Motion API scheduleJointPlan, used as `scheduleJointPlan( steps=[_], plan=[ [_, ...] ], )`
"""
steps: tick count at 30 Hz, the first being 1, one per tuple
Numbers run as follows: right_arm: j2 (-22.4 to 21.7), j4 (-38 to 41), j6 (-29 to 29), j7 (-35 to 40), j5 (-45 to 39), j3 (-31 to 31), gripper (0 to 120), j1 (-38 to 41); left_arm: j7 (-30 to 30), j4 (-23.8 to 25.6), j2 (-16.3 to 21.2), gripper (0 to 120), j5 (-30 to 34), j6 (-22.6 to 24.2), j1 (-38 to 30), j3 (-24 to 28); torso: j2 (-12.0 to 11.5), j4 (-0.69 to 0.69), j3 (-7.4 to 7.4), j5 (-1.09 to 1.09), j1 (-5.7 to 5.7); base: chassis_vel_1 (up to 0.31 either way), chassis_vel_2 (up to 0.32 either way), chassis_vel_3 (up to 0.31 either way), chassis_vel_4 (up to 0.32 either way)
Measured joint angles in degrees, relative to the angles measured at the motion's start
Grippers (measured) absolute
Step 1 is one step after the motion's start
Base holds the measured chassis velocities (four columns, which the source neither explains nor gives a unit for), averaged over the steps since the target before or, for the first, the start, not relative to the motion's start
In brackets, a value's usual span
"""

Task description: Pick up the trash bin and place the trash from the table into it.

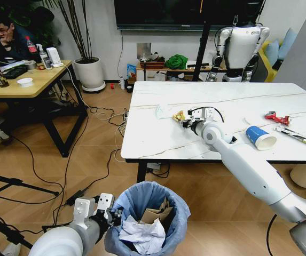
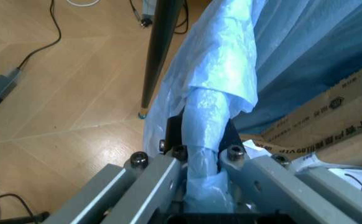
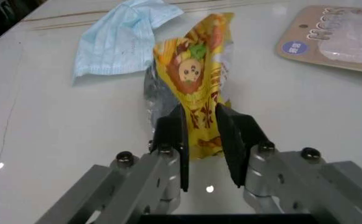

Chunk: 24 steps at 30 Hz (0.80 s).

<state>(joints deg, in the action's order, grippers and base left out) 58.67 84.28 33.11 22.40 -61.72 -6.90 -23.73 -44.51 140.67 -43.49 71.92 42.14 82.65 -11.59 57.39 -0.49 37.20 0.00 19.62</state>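
Marble-look table (image 1: 153, 133) stands on wood flooring strewn with cables, carrying a light-blue mask (image 3: 115, 39), a paper cup (image 1: 260, 137) and a red object (image 1: 276, 117). The right gripper (image 3: 199, 135) reaches over the tabletop, its fingers closing on a yellow snack packet (image 3: 197, 79). Low at the table's near edge, the left gripper (image 2: 203, 158) pinches the bagged rim of the trash bin (image 1: 177, 224), which seemingly holds tissues and cardboard.

Between my right jaws is a yellow wrapper (image 3: 197, 91) with a cartoon lion. Just past them lies a light-blue mask (image 3: 115, 39).
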Motion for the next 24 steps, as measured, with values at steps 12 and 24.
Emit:
scheduleJointPlan(
  steps=[12,24],
  plan=[
    [-0.94,2.24,-0.98,1.33,0.31,0.35,0,-1.4,0.25,-0.21,-0.69,0,-0.39,0.0,-0.13,-0.04,0.0,0.0,0.0,0.0,0.0,0.0,0.0,0.0,0.0],
    [-6.86,21.66,-0.69,1.41,-8.15,9.08,0,-8.08,-0.26,-0.96,-0.84,0,-0.17,0.0,-0.84,0.12,0.0,0.0,0.0,0.0,0.0,0.0,0.0,0.0,0.0]
  ],
)
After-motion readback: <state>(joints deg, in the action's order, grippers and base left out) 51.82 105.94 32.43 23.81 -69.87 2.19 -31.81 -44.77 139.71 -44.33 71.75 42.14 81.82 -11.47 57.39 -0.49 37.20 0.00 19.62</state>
